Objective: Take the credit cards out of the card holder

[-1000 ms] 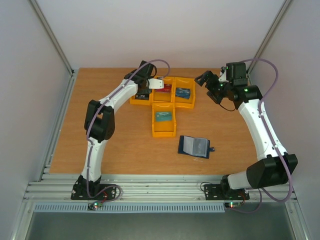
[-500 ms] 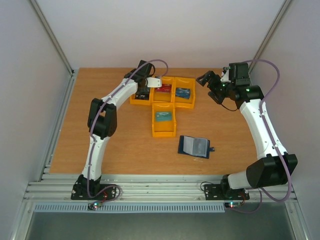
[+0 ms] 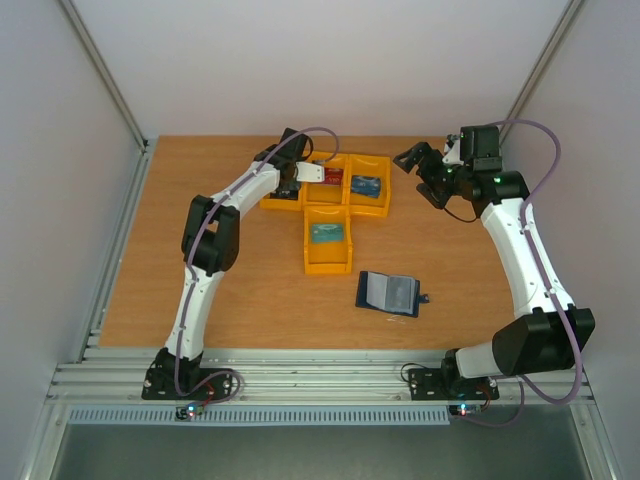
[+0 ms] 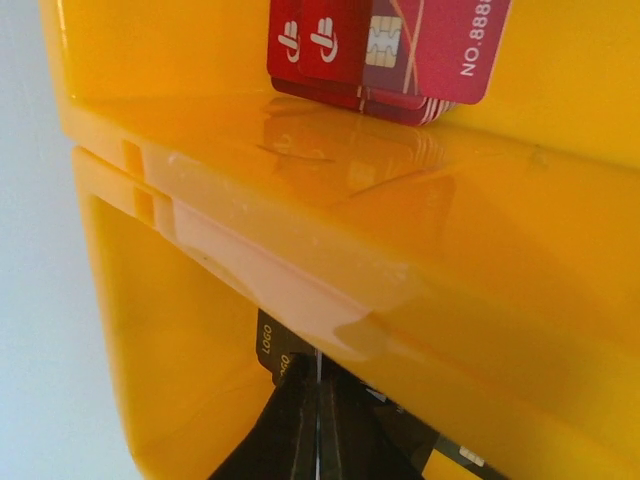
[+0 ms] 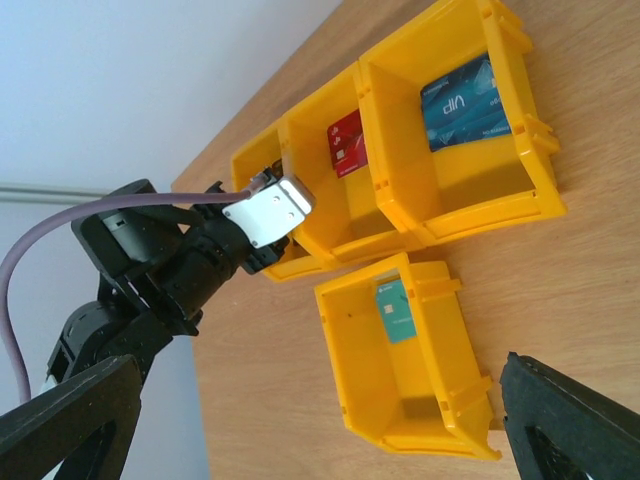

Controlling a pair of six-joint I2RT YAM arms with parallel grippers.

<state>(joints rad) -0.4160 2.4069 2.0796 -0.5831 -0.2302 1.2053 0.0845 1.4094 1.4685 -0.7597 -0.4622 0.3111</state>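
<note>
The card holder [image 3: 390, 292] lies open on the table, pale inside facing up, with no gripper near it. My left gripper [image 3: 287, 186] is down in the leftmost yellow bin [image 4: 170, 330]. Its black fingers [image 4: 290, 430] are shut on a thin credit card seen edge-on as a pale line. Black "LOGO" cards [image 4: 265, 342] lie just behind the tips, and red cards [image 4: 385, 45] sit in the adjoining bin. My right gripper [image 3: 410, 160] hangs open above the table's back right, empty, with its fingertips [image 5: 570, 420] wide apart.
Three yellow bins stand in a row [image 3: 365, 211], with a fourth in front [image 3: 328, 265]. A dark blue VIP card [image 5: 462, 105], a red card [image 5: 345, 145] and a teal card [image 5: 397, 310] lie in them. The left arm [image 5: 160, 270] reaches over the bins.
My left gripper has moved down, from above the row of bins into the leftmost bin. The right arm has hardly shifted. The card holder has not moved.
</note>
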